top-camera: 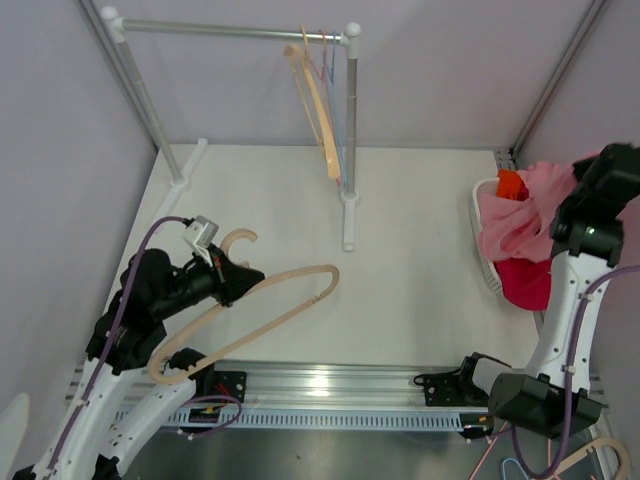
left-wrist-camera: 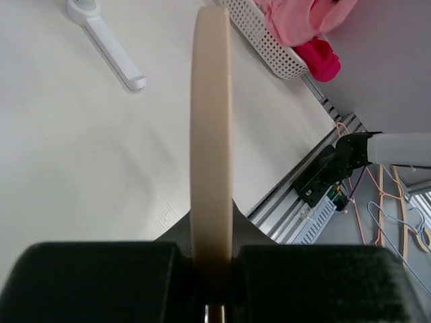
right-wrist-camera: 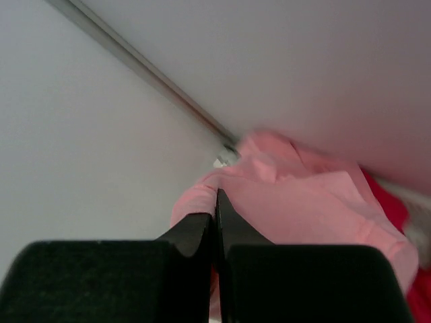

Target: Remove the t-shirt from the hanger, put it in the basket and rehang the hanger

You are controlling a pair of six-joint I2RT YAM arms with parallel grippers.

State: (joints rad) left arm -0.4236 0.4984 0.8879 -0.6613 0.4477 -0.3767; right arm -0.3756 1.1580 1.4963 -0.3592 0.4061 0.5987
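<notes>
Left hand [top-camera: 232,280], clenched on the bare beige wooden hanger [left-wrist-camera: 210,134], should lift it up toward the rack at the back.

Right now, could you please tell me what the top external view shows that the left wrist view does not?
Only the top external view shows the rack rail with spare hangers hung on it, the hook of the held hanger, and the right arm raised by the basket. Only the left wrist view shows, close up, the left pincer shut on the hanger's edge. Both show the bare hanger and the white basket of pink clothing.
</notes>
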